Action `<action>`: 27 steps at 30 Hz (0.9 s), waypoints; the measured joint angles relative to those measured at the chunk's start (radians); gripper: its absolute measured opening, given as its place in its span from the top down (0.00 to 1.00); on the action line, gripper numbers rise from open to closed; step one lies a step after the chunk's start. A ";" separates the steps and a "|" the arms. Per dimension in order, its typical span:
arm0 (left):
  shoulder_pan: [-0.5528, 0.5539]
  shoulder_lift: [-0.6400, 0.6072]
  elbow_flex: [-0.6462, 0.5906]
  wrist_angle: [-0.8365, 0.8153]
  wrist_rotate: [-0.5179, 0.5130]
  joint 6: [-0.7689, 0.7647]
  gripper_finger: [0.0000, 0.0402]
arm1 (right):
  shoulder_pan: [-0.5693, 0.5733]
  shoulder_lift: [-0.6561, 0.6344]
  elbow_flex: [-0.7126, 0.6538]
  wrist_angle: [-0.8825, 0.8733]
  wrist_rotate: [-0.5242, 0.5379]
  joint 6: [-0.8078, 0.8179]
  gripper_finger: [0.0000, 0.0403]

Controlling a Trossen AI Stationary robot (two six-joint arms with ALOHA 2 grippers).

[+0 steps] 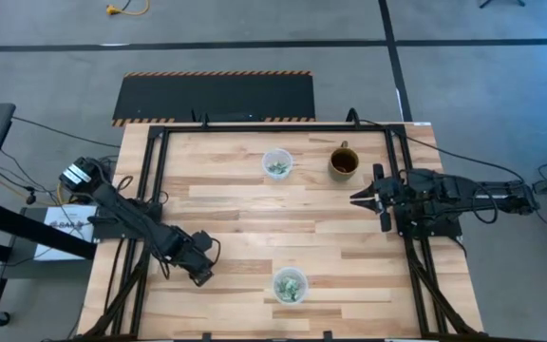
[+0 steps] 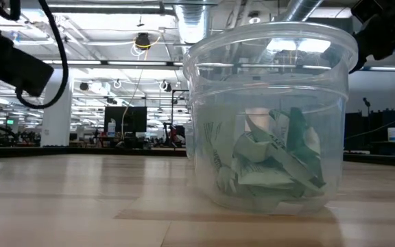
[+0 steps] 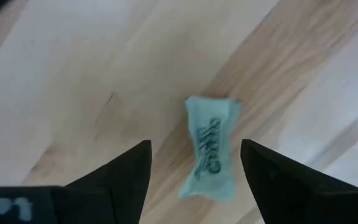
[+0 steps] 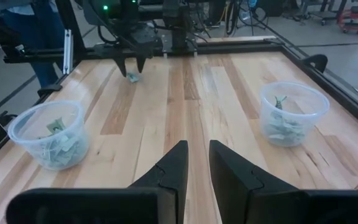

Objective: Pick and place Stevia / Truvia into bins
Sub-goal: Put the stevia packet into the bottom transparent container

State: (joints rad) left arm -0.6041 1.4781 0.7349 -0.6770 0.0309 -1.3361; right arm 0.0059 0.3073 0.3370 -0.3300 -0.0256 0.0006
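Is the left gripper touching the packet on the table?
Apart. In the left wrist view the left gripper is open, and bare wood shows on both sides between the packet and each finger.

A green sweetener packet (image 3: 210,149) lies on the wooden table (image 3: 73,81) between the left gripper's (image 3: 194,171) open jaws.
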 joint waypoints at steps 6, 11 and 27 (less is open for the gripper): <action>-0.007 0.086 0.009 -0.019 0.049 0.009 0.41 | 0.000 0.000 0.000 -0.014 0.000 0.000 0.85; -0.001 0.127 0.023 -0.033 0.074 0.032 0.41 | 0.000 0.000 0.000 -0.015 0.000 0.000 0.85; -0.001 0.129 0.080 -0.061 -0.023 0.279 0.85 | 0.000 0.000 0.000 -0.030 0.000 0.000 0.85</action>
State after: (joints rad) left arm -0.6056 1.6070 0.8154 -0.7376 0.0078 -1.0574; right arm 0.0059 0.3073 0.3370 -0.3595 -0.0256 0.0006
